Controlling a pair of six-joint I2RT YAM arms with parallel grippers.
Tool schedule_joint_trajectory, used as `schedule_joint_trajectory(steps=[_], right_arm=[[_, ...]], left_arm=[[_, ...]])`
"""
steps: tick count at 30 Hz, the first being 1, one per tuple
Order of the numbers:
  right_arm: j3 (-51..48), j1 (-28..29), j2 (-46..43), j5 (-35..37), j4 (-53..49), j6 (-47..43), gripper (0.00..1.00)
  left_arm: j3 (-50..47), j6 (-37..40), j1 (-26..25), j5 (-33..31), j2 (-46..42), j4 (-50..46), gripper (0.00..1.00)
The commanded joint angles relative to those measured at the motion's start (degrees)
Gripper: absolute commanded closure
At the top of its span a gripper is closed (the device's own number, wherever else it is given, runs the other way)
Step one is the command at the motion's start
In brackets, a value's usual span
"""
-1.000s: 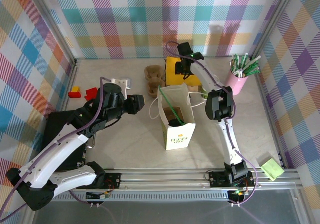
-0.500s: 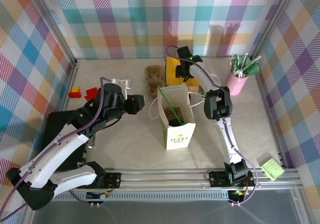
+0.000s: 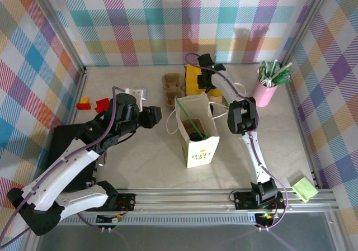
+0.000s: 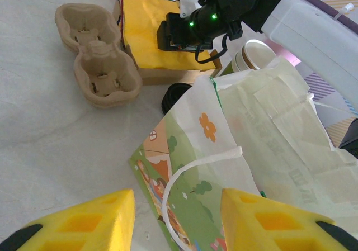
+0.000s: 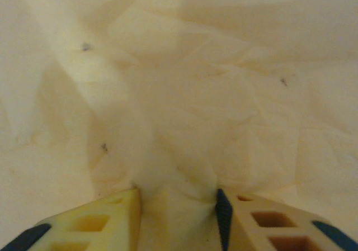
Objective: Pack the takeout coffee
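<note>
**Something dark in the bag, not made out**

We find a cup (image 4: pixel 254 52) standing on the table (image 3: pixel 145 153) behind the open paper bag (image 3: pixel 196 131), beneath the right arm (image 3: pixel 246 117), its top showing pale. A black lid (image 4: pixel 176 98) lies between the bag and the yellow box (image 4: pixel 142 22). Something dark sits inside the bag, but we cannot make out what. We cannot judge from this whether lidding and bagging are done. The right gripper (image 5: pixel 176 198) reaches far past the bag and noses down into crumpled yellowish paper (image 5: pixel 184 94), a fold standing between its fingers; we cannot tell whether they have clamped it. The left gripper (image 4: pixel 178 198) hovers beside the bag's left side, jaws apart and empty.
</note>
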Motion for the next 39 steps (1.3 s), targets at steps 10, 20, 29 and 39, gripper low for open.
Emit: schedule_joint_trajectory(steps=[10,20,29,39], right_arm=[[1.76,-0.7,-4.53,-1.1,-0.12,-0.94,0.9],[2.02,-0.86,-13.05,-2.15,-0.71,-1.69,1.0],[2.03,-1.49,-22.68,-3.27,-5.17,-1.73,1.0],[1.94,-1.57,-35.06,-9.42,-13.75,-0.74,1.0]], left_arm=[[-0.76,-0.05,-0.31,-0.2,-1.23,0.71,0.56],[-0.16,0.22,-0.31,-0.53,-1.63,-0.03,0.56],[2.23,0.22,-0.3,-0.05,-0.84,-0.18,0.56],[13.51,2.04,-2.54,0.75,7.52,-4.41,0.58]])
